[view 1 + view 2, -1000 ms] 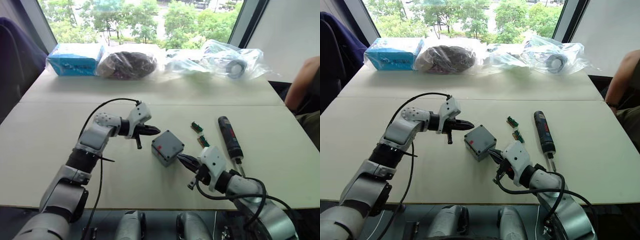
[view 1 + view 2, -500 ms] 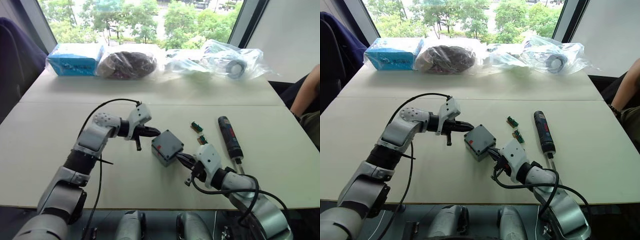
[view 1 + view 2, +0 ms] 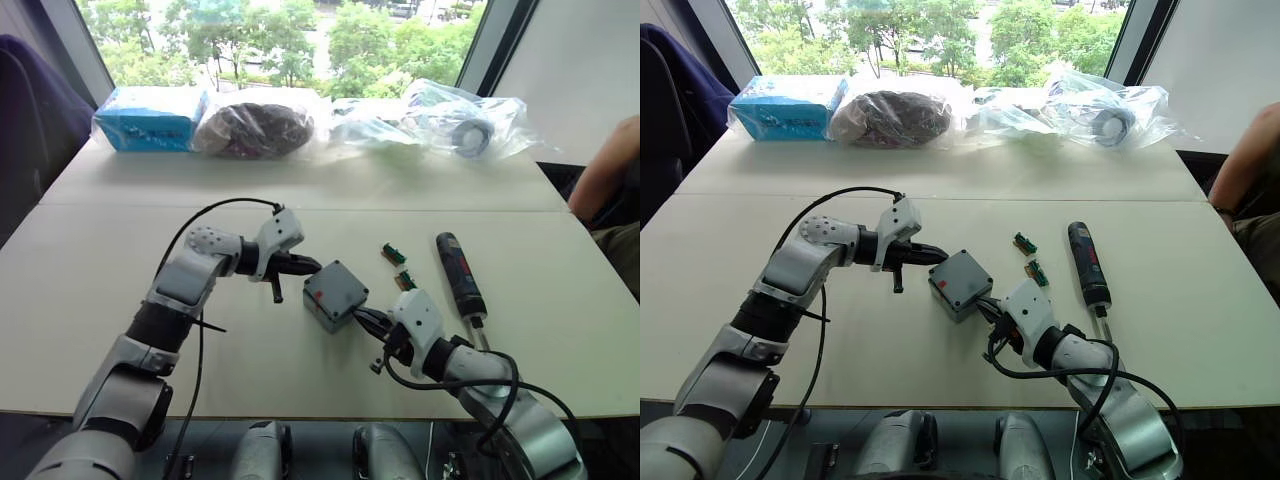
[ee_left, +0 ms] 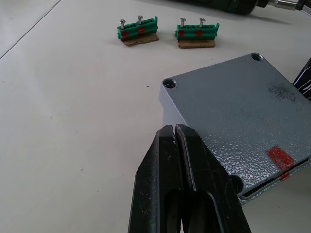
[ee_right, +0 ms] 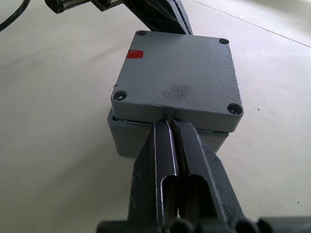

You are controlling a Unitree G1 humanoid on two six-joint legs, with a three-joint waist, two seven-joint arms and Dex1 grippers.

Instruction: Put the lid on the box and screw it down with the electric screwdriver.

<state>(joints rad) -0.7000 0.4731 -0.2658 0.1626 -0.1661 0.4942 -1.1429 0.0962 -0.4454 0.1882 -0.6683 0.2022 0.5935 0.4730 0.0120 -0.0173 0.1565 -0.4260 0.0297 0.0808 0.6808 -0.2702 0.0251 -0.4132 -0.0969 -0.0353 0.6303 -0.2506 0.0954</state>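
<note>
Both grippers, left (image 3: pixel 313 266) and right (image 3: pixel 360 316), were clenched empty against the lid (image 3: pixel 333 285) on the box (image 5: pixel 165 136); I saw the screwdriver (image 3: pixel 458 274) at three o'clock.

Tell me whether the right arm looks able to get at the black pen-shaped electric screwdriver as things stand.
Probably yes: the black electric screwdriver lies free on the table just beyond the right gripper, which is shut at the grey box; nothing lies between.

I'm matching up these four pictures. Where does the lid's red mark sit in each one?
Left eye: red mark on the flat grey square lid, at the table's middle.
Right eye: same spot.
Left wrist: on the lid.
Right wrist: on the lid.
Shared landmark: the lid's corner screw holes.
</note>
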